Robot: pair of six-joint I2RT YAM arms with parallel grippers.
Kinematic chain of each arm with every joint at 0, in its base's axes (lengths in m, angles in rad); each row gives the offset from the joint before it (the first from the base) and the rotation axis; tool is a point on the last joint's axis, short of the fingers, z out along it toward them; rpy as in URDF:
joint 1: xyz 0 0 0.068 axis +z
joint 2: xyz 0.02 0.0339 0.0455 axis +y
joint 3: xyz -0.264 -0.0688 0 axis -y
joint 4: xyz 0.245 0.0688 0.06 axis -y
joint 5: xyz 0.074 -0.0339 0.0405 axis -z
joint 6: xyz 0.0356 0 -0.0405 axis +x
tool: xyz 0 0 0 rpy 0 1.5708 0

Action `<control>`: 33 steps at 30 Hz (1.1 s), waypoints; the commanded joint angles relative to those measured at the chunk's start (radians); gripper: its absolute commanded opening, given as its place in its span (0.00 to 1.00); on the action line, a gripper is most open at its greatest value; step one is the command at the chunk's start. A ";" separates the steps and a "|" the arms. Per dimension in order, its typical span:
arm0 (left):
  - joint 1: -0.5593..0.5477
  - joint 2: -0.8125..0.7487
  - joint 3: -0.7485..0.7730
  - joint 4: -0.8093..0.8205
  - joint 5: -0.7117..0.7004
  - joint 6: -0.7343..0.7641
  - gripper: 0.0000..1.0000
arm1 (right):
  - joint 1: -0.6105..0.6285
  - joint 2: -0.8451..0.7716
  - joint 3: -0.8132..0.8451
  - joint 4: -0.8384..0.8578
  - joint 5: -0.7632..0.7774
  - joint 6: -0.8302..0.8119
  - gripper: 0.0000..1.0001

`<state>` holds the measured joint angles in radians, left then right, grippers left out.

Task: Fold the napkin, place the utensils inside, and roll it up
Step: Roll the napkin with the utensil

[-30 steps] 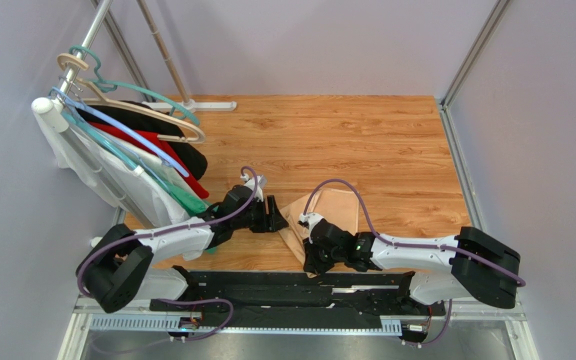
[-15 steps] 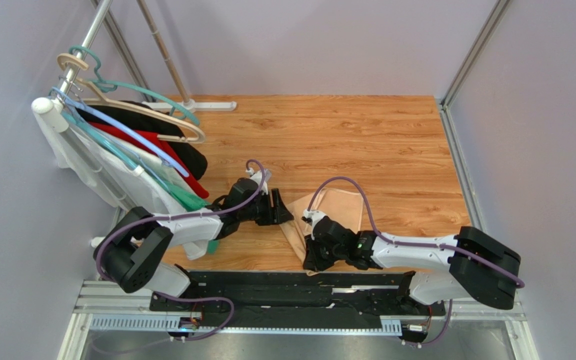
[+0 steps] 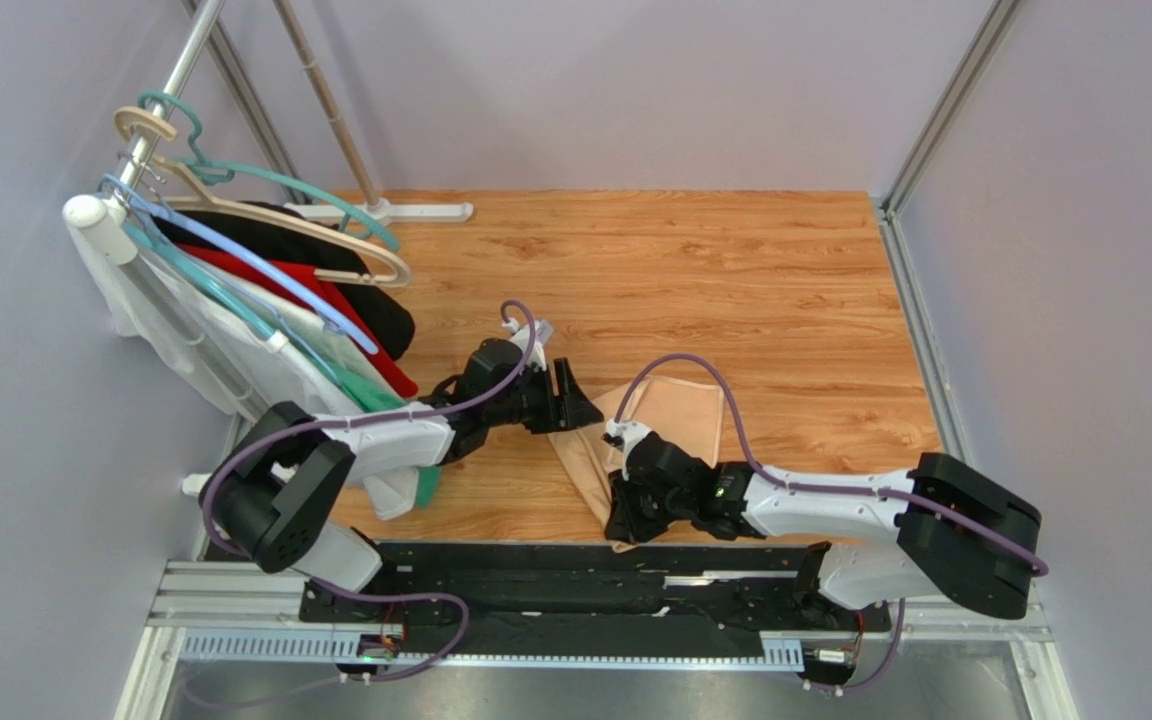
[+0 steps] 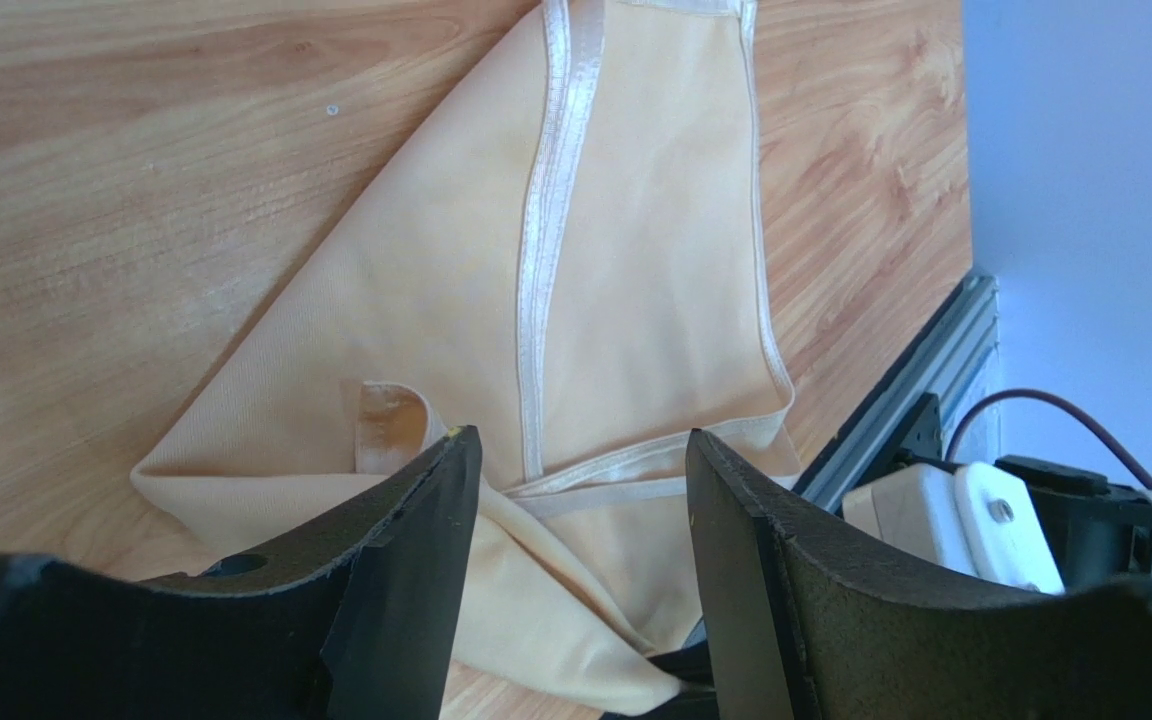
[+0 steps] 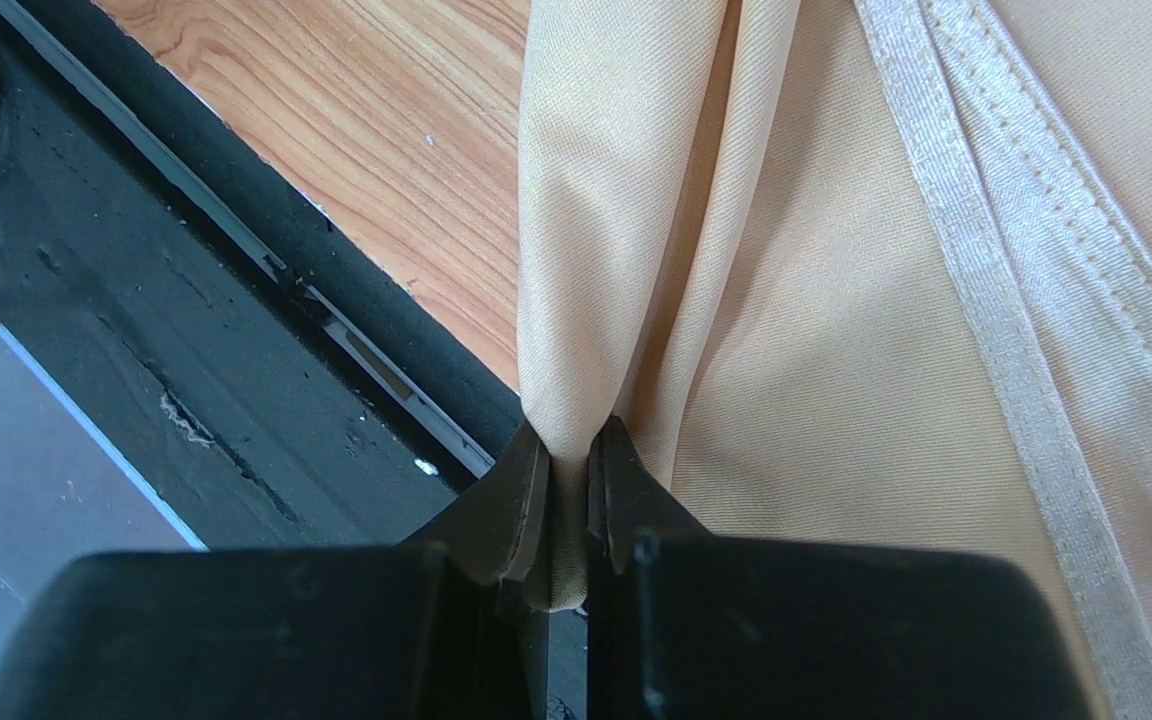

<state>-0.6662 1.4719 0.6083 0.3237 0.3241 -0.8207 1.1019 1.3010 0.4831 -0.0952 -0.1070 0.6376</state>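
A wooden worktop (image 3: pixel 778 285) sat between pale lilac walls, with clothes on hangers (image 3: pixel 282 300) well out beyond the left hand (image 4: pixel 575 465). The peach napkin (image 3: pixel 680 408) lay loosely folded between both hands. The right hand (image 5: pixel 567 480) pinched a gathered fold of it. The left hand was spread, holding nothing, the napkin just ahead of its fingers.
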 commanded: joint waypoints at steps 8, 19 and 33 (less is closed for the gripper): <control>-0.003 0.151 -0.001 0.063 0.023 0.017 0.61 | -0.002 0.015 -0.054 -0.008 -0.016 -0.001 0.00; 0.002 0.006 0.053 -0.089 -0.033 0.084 0.74 | -0.048 -0.049 -0.167 0.132 -0.098 0.106 0.00; -0.010 -0.194 -0.077 -0.147 0.095 0.262 0.77 | -0.209 -0.069 -0.179 0.137 -0.267 0.054 0.00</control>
<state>-0.6682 1.3323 0.5835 0.1921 0.3676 -0.6559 0.9367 1.2224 0.3065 0.1089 -0.3309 0.7433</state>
